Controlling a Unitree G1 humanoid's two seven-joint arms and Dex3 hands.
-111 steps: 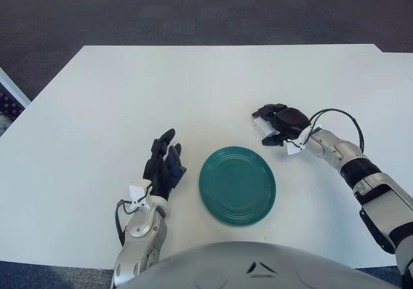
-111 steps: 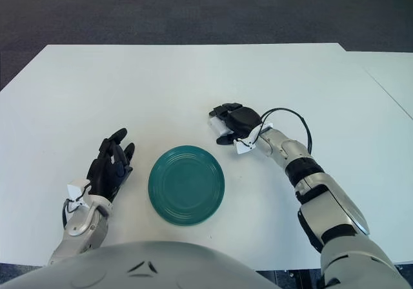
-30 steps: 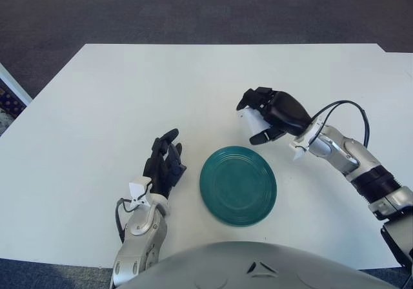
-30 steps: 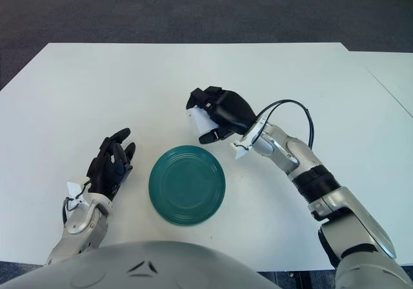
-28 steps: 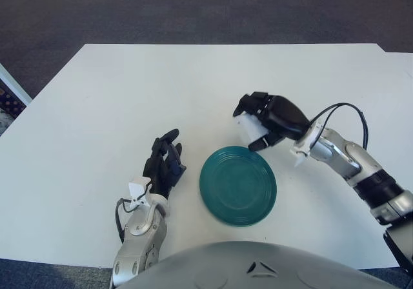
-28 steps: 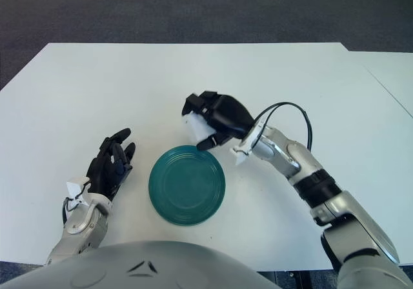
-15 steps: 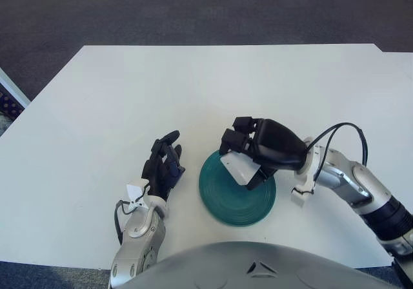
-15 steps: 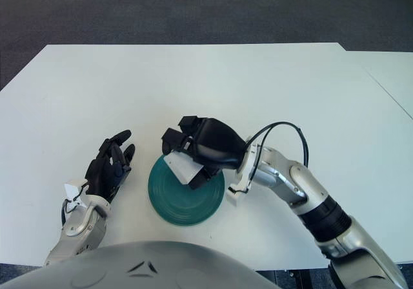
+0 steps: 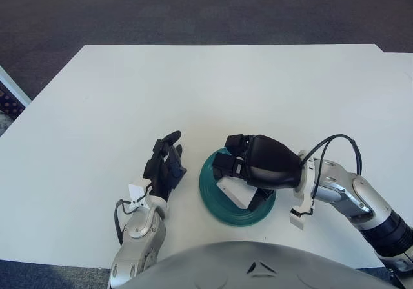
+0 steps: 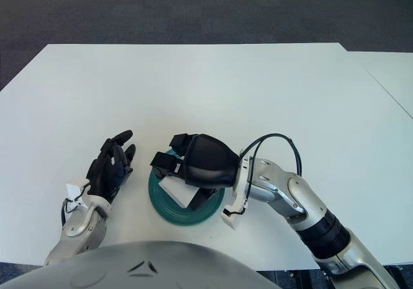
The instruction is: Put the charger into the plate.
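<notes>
A round teal plate (image 9: 213, 202) lies on the white table (image 9: 193, 89), near the front edge. My right hand (image 9: 248, 173) is over the plate and shut on a white charger (image 9: 230, 193), which it holds low over the plate's middle; whether the charger touches the plate I cannot tell. The charger also shows in the right eye view (image 10: 179, 191), under the black hand (image 10: 197, 166). My left hand (image 9: 164, 166) rests on the table just left of the plate, fingers spread and empty.
The table's front edge (image 9: 77, 260) runs close below the plate. Dark carpet (image 9: 193, 11) lies beyond the far edge. A black cable (image 9: 335, 147) loops from my right wrist.
My right hand has carried the charger from the table behind the plate, off its back right edge, up and left, then down over the plate's middle. In the last half second it sank lower. The left hand stayed put.
</notes>
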